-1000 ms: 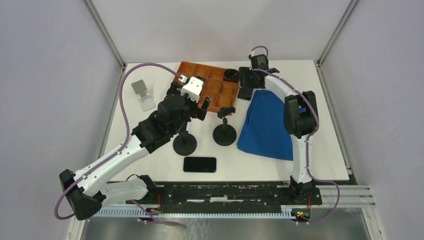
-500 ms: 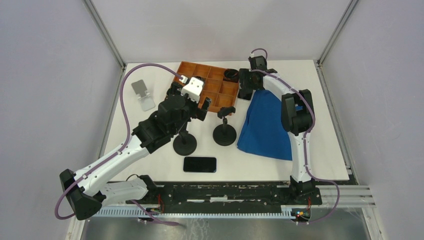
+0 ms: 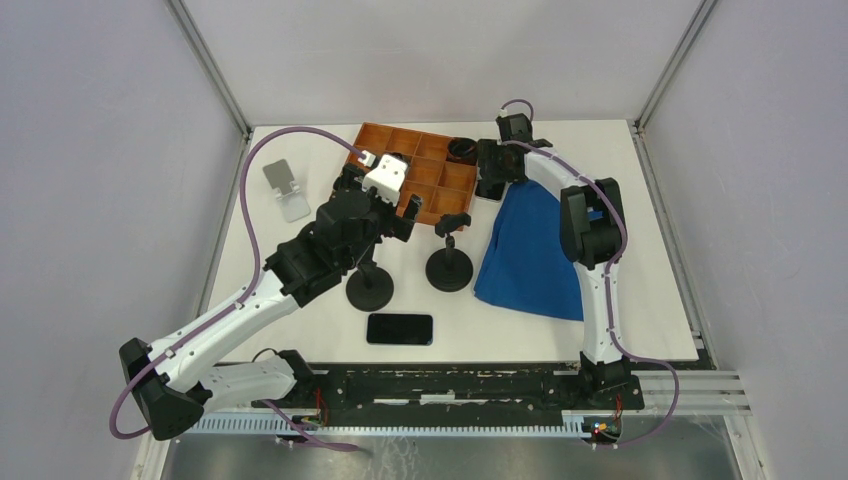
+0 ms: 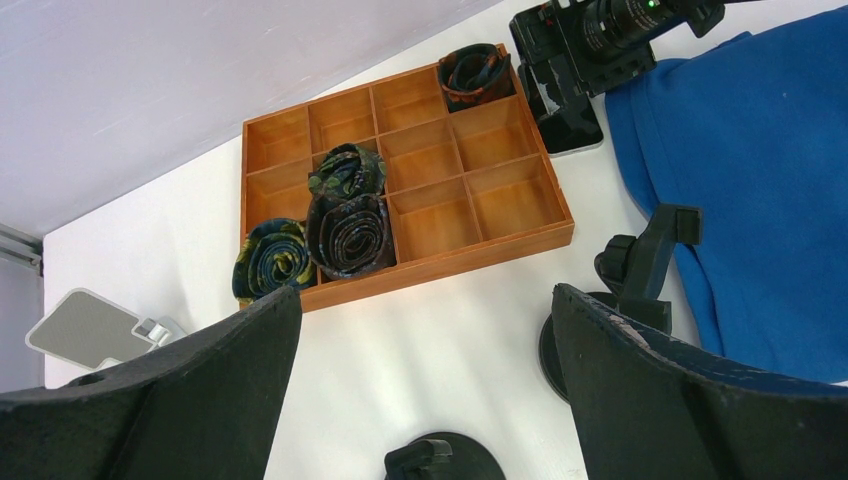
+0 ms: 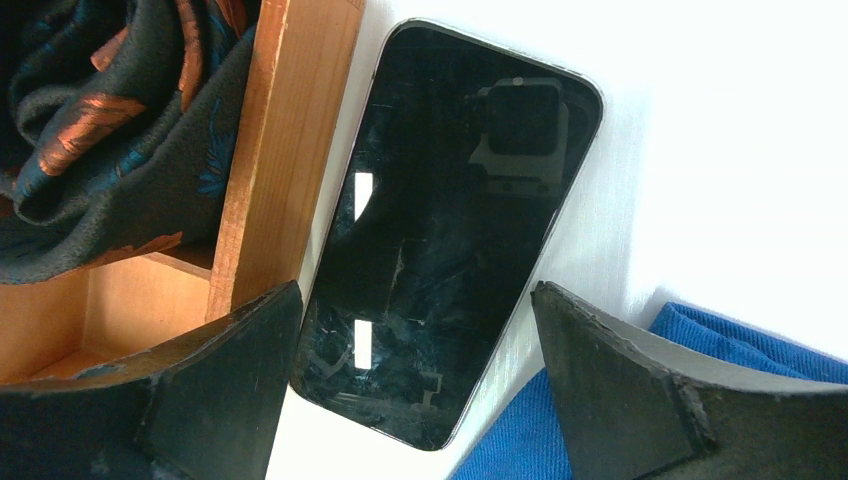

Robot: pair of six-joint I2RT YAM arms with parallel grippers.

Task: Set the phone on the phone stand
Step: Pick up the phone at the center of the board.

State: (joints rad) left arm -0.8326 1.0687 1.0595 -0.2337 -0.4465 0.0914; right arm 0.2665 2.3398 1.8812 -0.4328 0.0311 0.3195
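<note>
Found phone (image 5: pixel 450 220) flat and screen up at far right of table (image 3: pixel 650 200), one long edge against or just beside outer wall of tray (image 5: pixel 270 150), lower corner just beside cloth (image 5: pixel 720 350). Noted second phone (image 3: pixel 400 328) flat at near edge, well apart from both arms. Cannot tell which to take; assuming the one under the right gripper.

Read right gripper (image 5: pixel 415 295) as open and empty, hanging over phone with jaws straddling its width. Tray-side jaw over wood, not over bare table. Read left gripper (image 4: pixel 425 300) as wide open, holding nothing, raised near tray and two black mounts (image 3: pixel 450 268).

Located stand (image 3: pixel 283 187) at far left, silver, well apart from phone, with tray between.

Judged step in hand: the grasp, not yet made.

To do it well:
- Shift off the tray wall first, or nudge phone clear; otherwise expect one finger to land on wood and stop short.
- Lower squarely, jaws parallel to long edges, and close across the middle to limit swing.
- Avoid pinching cloth under the other finger.
- Lift above tray wall before travelling left; expect a long reach, perhaps a handover to left gripper.
- Seat lower edge on stand lip, lean back, release only once resting.
</note>
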